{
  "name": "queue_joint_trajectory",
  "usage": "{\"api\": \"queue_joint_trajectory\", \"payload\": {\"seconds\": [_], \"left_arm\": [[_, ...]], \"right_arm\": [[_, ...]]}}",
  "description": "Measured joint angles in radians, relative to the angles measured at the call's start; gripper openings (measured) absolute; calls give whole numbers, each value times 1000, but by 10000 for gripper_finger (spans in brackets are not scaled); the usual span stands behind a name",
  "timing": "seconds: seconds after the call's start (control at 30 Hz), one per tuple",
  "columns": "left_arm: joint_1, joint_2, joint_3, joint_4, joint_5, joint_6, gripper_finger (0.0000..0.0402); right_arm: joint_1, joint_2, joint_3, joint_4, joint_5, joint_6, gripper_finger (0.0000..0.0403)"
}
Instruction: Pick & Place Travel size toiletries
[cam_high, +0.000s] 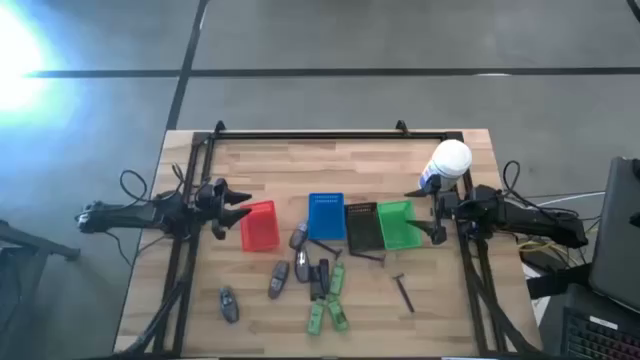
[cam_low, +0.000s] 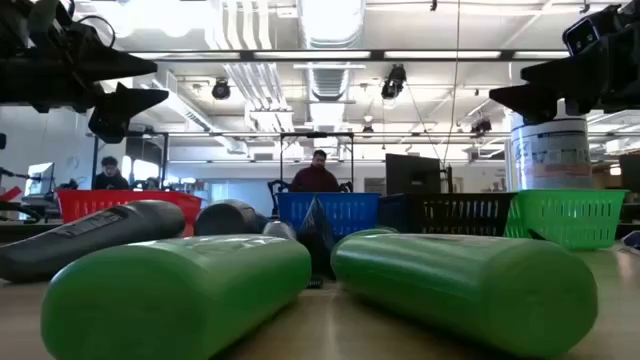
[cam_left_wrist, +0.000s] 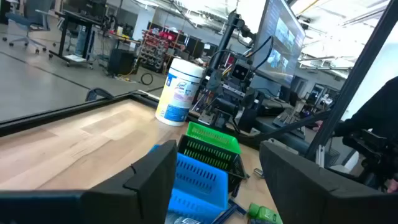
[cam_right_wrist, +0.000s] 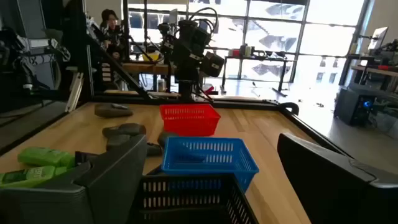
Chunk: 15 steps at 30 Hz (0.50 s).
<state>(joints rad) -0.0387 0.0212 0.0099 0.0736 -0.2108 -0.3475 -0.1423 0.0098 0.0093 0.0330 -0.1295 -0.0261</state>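
The toiletries lie loose on the table's near middle: grey rounded ones (cam_high: 279, 278) (cam_high: 229, 304) (cam_high: 298, 236), slim black ones (cam_high: 322, 275) (cam_high: 403, 292) and green tubes (cam_high: 337, 279) (cam_high: 316, 317). In the low view two green tubes (cam_low: 180, 295) (cam_low: 465, 280) lie on their sides up front. My left gripper (cam_high: 235, 210) (cam_left_wrist: 214, 163) hovers open just left of the red basket (cam_high: 260, 226). My right gripper (cam_high: 425, 213) (cam_right_wrist: 211, 149) hovers open just right of the green basket (cam_high: 397, 224). Both are above the table and hold nothing.
A row of baskets stands across the table's middle: red, blue (cam_high: 326, 216), dark (cam_high: 362, 226) and green. A white canister with a blue label (cam_high: 447, 165) stands behind the right gripper. A black frame (cam_high: 330, 135) rims the table. People sit in the room beyond.
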Motion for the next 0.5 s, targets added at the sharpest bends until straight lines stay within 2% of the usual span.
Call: {"api": "queue_joint_trajectory", "payload": {"seconds": [0.5], "left_arm": [[0, 0, 0, 0, 0, 0, 236]], "right_arm": [[0, 0, 0, 3, -1, 30, 322]]}}
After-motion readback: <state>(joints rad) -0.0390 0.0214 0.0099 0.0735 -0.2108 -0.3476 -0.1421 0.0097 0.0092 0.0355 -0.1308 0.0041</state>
